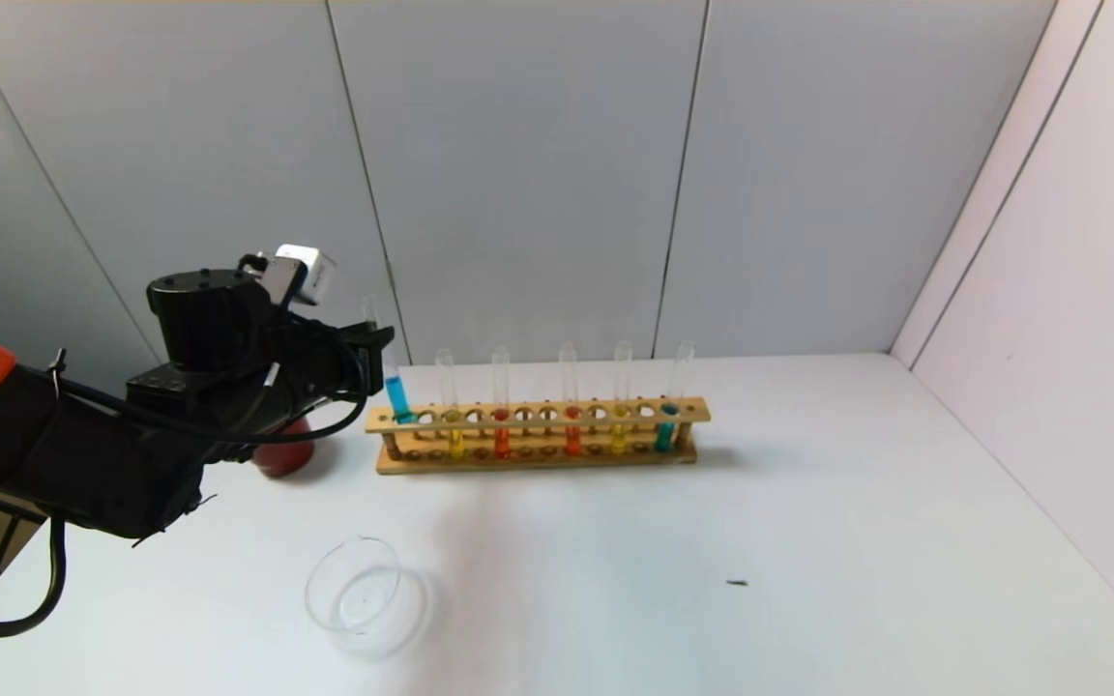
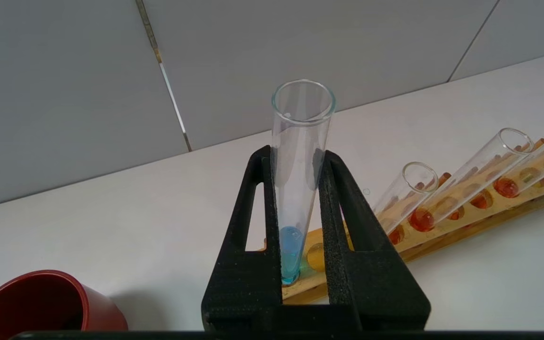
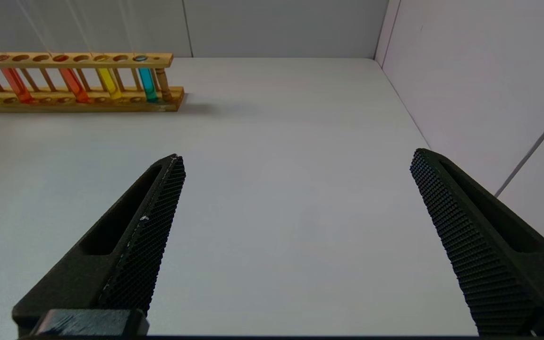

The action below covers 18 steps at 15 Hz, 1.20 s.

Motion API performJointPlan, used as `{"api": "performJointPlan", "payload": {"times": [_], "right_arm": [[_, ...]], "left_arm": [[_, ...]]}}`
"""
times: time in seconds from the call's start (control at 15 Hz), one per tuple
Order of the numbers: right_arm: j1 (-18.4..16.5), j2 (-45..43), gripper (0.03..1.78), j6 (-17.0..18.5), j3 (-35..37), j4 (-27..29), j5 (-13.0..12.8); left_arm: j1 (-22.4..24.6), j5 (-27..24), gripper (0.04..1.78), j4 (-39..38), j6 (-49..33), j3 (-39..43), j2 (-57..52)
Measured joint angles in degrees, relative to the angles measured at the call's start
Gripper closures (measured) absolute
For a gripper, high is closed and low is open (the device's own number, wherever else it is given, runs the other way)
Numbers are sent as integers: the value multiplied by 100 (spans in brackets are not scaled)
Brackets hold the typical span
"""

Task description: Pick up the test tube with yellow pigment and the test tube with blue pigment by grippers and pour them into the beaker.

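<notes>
My left gripper [image 1: 373,338] is shut on a test tube with blue pigment [image 1: 394,391] at the left end of the wooden rack [image 1: 538,414]. In the left wrist view the fingers [image 2: 335,189] clamp the tube [image 2: 300,123] on both sides; its round bottom sits at the rack's top bar. A yellow tube [image 1: 451,425] stands right beside it, and another [image 1: 620,425] further right. A second blue tube [image 1: 665,430] stands at the rack's right end. The clear beaker [image 1: 364,585] is on the table in front, left of the middle. My right gripper [image 3: 298,155] is open and empty over bare table.
Two orange-red tubes [image 1: 502,435] stand in the rack between the yellow ones. A dark red cup [image 1: 281,454] stands left of the rack, partly behind my left arm. Grey walls close the back and right of the white table [image 1: 808,541].
</notes>
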Motion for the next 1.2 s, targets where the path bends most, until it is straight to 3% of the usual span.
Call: {"api": "performJointPlan", "payload": {"times": [0.73,1.2], "right_arm": [[0,0,7,0,0,0,-2],[0,0,7,2,0,0,-2]], "left_arm": [[-46,30,152,468,10,-241,-346],[73,-268,152,2544,514,-289,-1530]]}}
